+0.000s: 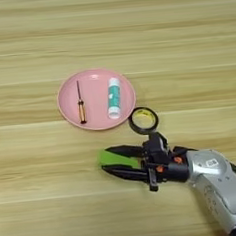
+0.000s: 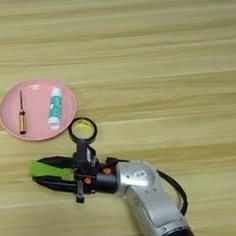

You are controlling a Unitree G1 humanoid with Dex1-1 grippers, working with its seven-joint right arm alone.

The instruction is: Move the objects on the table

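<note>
Below the pink plate (image 1: 69, 110) — jaws straddle the green block (image 1: 116, 159).

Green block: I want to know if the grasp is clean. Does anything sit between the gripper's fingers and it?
Nothing visible does. The green block lies between the two black fingers of the right gripper; the tape roll lies apart, behind.
</note>
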